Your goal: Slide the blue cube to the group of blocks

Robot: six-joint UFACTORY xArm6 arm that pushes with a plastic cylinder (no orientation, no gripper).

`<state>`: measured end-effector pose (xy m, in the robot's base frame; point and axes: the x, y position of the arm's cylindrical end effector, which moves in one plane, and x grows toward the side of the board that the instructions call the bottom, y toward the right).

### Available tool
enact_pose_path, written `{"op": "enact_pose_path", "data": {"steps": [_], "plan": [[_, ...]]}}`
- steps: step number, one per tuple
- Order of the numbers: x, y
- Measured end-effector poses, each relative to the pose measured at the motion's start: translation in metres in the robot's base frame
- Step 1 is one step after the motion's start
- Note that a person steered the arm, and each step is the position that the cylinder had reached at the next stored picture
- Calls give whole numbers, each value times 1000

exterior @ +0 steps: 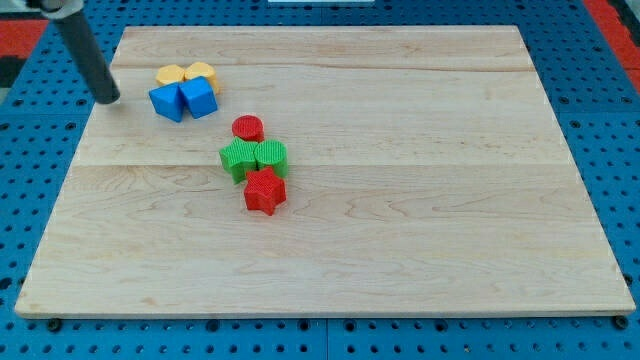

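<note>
The blue cube (pixel 199 98) sits near the board's upper left, touching a second blue block (pixel 166 102) on its left. Two yellow blocks (pixel 171 76) (pixel 202 73) lie just above them. A separate group lies toward the middle: a red cylinder (pixel 248 128), two green blocks (pixel 239 157) (pixel 271 156) and a red star-shaped block (pixel 265 191). My tip (pixel 108 99) rests on the board at the view's left, a short way left of the blue blocks and not touching them.
The wooden board (pixel 400 220) lies on a blue perforated table (pixel 30 150). The board's left edge is close to my tip.
</note>
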<state>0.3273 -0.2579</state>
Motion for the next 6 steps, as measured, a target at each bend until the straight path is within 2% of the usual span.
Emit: {"op": "enact_pose_path", "data": {"steps": [1,2,3,6], "plan": [[-7,93],[-12,151],[-12,159],[-9,98]]}}
